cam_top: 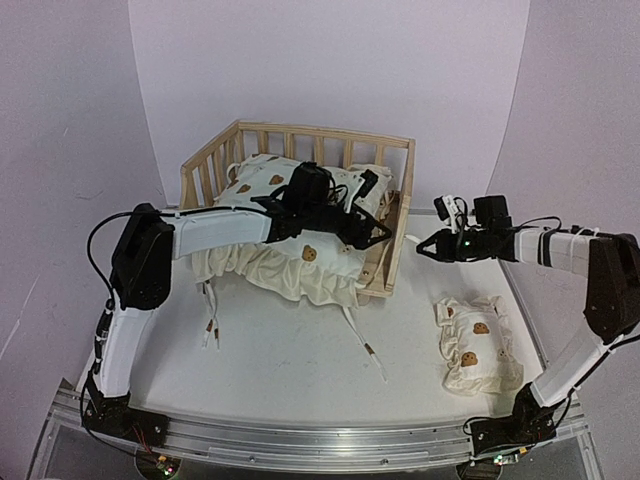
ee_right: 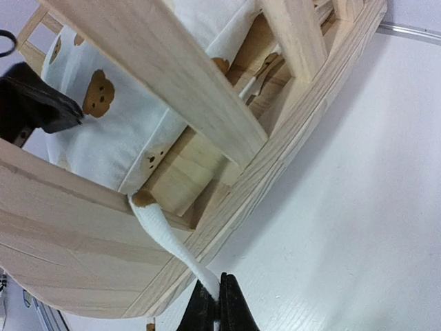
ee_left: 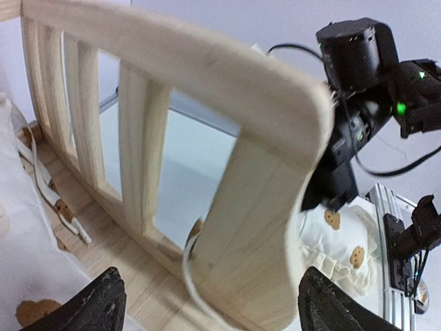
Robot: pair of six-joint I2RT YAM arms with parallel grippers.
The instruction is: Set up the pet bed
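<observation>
- White counter (cam_top: 300, 370) under everything, with both arm bases at its near edge.
- Toward the far middle of it, standing upright on its feet: pet bed (cam_top: 300, 132) of pale wood. Long axis roughly left to right, turned a little. Slatted rails at the back and at both ends; open front facing the near edge and the arms.
- Inside the frame: cream cushion (cam_top: 290, 268) with brown bear prints, bunched up, its front edge spilling out over the open side and onto the counter. Thin cords trailing from it toward the near edge.
- Right of the bed and apart from it, lying flat near the right arm: small matching pillow (cam_top: 475, 345).
- Above the cushion, close to the right end rail: left gripper (cam_top: 378, 232), jaws spread wide and holding nothing. In the left wrist view, one dark finger (ee_left: 96, 307) to each side of the rail's end post, not touching it.
- Just outside that same end rail, well above the counter: right gripper (ee_right: 219, 303), closed tight and pinching the end of a white tie (ee_right: 165, 238).
- Running from under the cushion, out past the bed's base edge and up into those closed fingers: that tie, pulled straight.
</observation>
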